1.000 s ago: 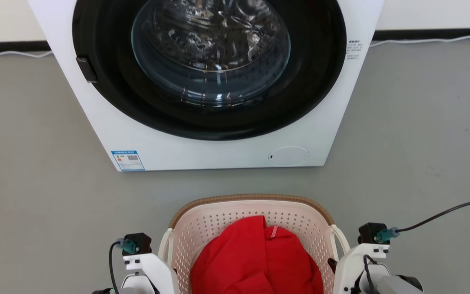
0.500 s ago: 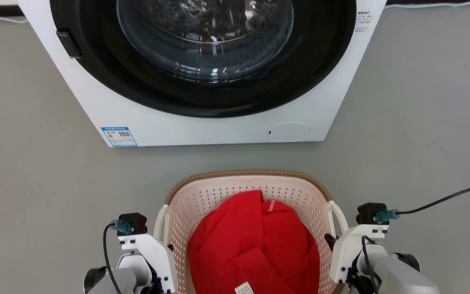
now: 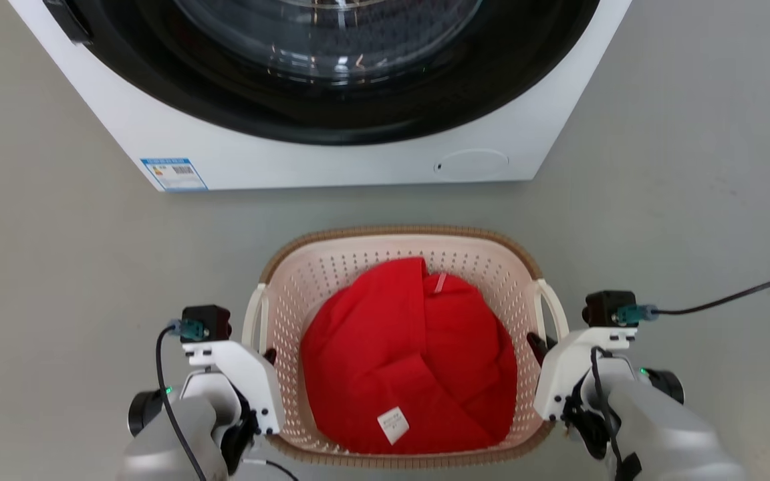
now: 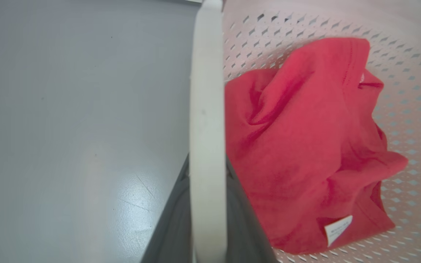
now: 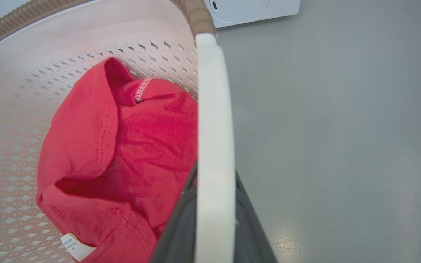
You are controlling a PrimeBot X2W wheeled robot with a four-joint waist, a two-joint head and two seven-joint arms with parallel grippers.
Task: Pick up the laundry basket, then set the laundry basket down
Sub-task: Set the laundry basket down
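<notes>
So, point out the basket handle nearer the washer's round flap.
The right handle of the basket: the flap is low on the washer toward that side, while the left handle faces the blue sticker.

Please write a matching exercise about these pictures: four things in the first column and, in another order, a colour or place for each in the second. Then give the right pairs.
Column one
1. laundry basket
2. garment
3. washing machine
4. sticker

Column two
a. on the machine's lower front
b. white, with a dark round door
c. red, inside the basket
d. cream, with a brown rim

Pairs: 1-d, 2-c, 3-b, 4-a
</notes>
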